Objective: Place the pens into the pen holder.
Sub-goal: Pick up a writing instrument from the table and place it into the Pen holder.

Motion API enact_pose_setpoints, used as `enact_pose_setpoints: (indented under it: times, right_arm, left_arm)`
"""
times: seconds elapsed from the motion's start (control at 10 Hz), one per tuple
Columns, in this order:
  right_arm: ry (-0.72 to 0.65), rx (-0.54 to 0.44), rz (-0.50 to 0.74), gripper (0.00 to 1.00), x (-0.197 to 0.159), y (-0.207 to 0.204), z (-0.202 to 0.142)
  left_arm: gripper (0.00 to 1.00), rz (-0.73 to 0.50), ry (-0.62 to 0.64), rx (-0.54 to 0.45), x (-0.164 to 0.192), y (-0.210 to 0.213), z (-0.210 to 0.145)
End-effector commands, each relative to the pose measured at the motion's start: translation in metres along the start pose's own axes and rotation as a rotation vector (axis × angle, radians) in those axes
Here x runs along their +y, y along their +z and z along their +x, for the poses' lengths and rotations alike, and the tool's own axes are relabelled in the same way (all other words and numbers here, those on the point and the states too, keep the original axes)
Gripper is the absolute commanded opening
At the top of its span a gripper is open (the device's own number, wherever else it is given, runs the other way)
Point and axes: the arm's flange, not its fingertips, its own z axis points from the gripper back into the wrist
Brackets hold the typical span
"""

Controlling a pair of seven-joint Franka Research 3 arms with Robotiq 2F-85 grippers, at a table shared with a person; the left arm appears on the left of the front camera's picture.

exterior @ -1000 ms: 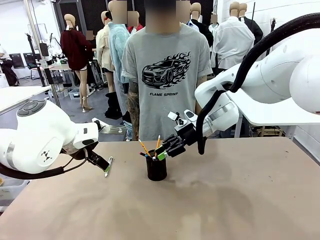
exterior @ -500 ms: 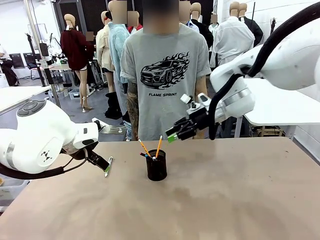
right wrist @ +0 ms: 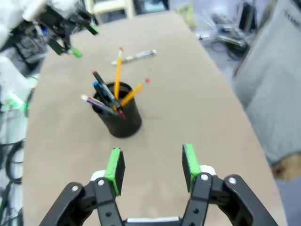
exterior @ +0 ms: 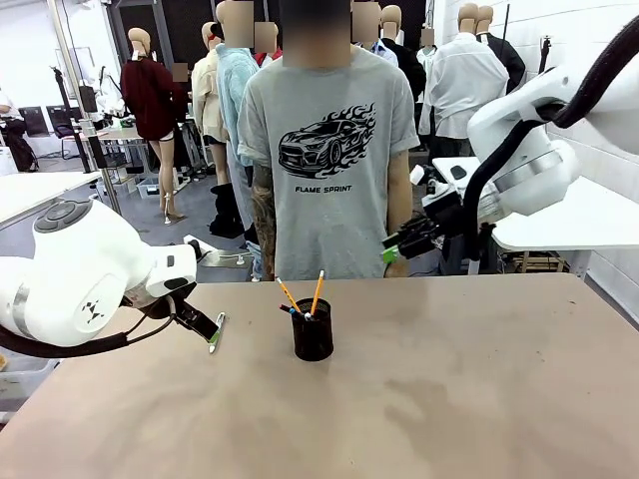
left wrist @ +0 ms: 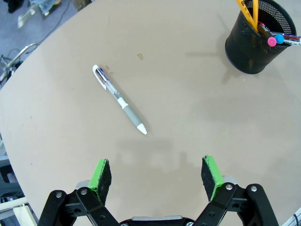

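Pens (right wrist: 110,89) mostly sit in the cup (exterior: 313,337) mid-table, but one white pen (left wrist: 119,99) lies flat on the left by the wide-open left gripper (left wrist: 156,170) (right gripper (right wrist: 151,167) is spread and empty too), so a sloppy pinch could roll it away.

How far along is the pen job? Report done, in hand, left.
Done: several pens stand in the pen holder. In hand: nothing; the left gripper and right gripper are both open. Left: one white pen lies on the table, ahead of the left gripper.
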Motion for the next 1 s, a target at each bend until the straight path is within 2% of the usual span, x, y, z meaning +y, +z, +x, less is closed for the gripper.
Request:
enact_pose_setpoints:
  times: [0.0, 0.2, 0.5, 0.6, 0.9]
  right_arm:
    - [-0.192, 0.159, -0.050, 0.63, 0.006, 0.018, 0.003]
    - [-0.375, 0.266, -0.106, 0.63, 0.000, 0.036, 0.005]
    - [-0.566, 0.465, -0.194, 0.63, -0.002, 0.059, 0.017]
    - [-0.609, 0.524, -0.248, 0.63, -0.004, 0.064, 0.020]
    - [-0.688, 0.805, -0.455, 0.63, 0.001, 0.061, 0.024]
  left_arm:
    - [1.00, -0.001, 0.005, -0.001, 0.002, 0.001, -0.001]
    - [1.00, -0.001, 0.005, -0.001, 0.002, 0.001, -0.001]
    - [1.00, -0.001, 0.005, -0.001, 0.002, 0.001, -0.001]
    - [1.00, -0.001, 0.005, -0.001, 0.002, 0.001, -0.001]
    - [1.00, -0.001, 0.005, -0.001, 0.002, 0.001, -0.001]
